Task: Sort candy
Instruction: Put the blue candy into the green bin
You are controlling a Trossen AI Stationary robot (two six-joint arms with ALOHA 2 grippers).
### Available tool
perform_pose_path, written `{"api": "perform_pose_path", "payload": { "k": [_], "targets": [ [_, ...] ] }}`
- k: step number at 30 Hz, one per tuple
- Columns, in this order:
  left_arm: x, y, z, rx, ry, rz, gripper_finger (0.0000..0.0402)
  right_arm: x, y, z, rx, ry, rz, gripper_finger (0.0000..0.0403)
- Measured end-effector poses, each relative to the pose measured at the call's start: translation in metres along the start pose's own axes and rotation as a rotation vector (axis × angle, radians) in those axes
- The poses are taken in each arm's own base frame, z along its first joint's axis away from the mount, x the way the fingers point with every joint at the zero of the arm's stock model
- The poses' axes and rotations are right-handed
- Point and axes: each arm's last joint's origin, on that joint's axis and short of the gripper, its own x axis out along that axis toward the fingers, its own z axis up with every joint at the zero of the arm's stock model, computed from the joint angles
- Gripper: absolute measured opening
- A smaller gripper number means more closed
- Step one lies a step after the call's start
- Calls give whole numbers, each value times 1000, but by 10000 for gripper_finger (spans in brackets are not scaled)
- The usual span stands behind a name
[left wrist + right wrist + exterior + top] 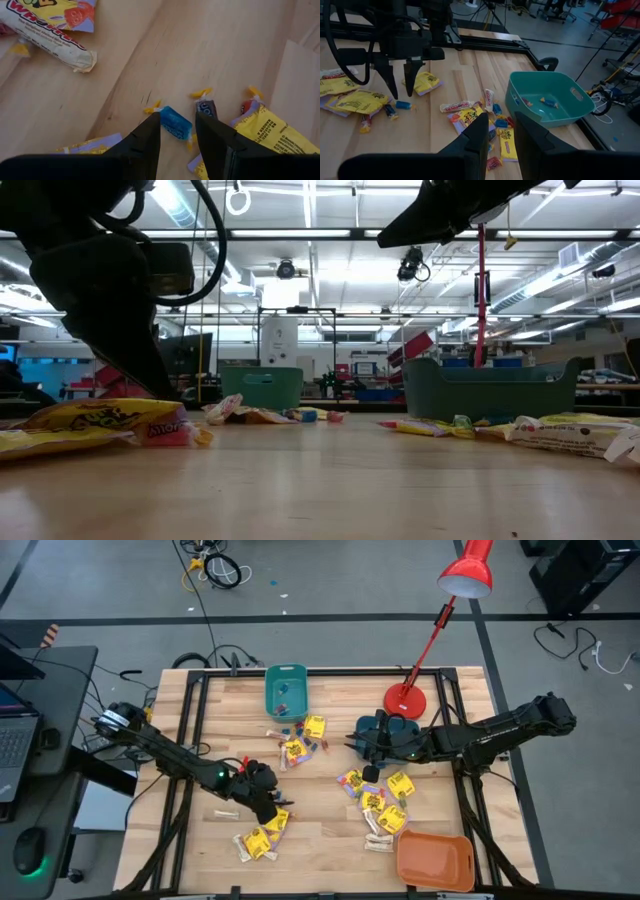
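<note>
From above, you had the left gripper (268, 802) low over the near-left part of the table (320, 830), beside a cluster of yellow packets (262, 838), while the right gripper (362, 748) reached in from the right toward the middle, above the candy scattered there. A teal bin (285, 692) stood at the far edge with a few small pieces inside, an orange bin (435, 860) sat at the near right corner, and a red lamp (405, 698) stood on the far right of the table. At table height you saw a yellow packet (95, 425) lying flat at the left under a dark arm, more wrapped sweets strewn across the wood, and teal bin walls behind them; neither pair of fingers showed clearly there. Through the left wrist, your left gripper's fingers (147, 142) stood spread apart, holding nothing, with a small blue candy (175, 123) on the wood in the gap between their tips, a dark wrapped piece (206, 107) just beside it and a whitish stick-shaped piece (52, 47) farther off. Through the right wrist, your right gripper's fingers (476, 140) stood slightly parted and empty above the candy pile (475, 117), with the teal bin near it and the left gripper poised over the blue candy.
</note>
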Motion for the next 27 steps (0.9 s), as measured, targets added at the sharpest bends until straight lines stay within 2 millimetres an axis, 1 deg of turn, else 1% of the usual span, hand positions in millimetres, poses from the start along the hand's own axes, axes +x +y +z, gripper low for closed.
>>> {"api": "perform_pose_path", "payload": {
  "k": [3, 9, 13, 20, 24, 27],
  "targets": [
    [1, -1, 0, -1, -3, -1, 127, 0, 0, 0, 0, 0, 0, 77],
    [14, -5, -7, 11, 18, 9, 127, 0, 0, 0, 0, 0, 0, 77],
    [17, -5, -9, 1, 25, 19, 127, 0, 0, 0, 0, 0, 0, 77],
    [17, 2, -15, 6, 78, 93, 127, 0, 0, 0, 3, -1, 0, 77],
    [17, 2, -15, 24, 63, 98, 126, 0, 0, 0, 3, -1, 0, 77],
    [17, 3, -14, 39, 55, 109, 115, 0, 0, 0, 3, -1, 0, 77]
  ]
}}
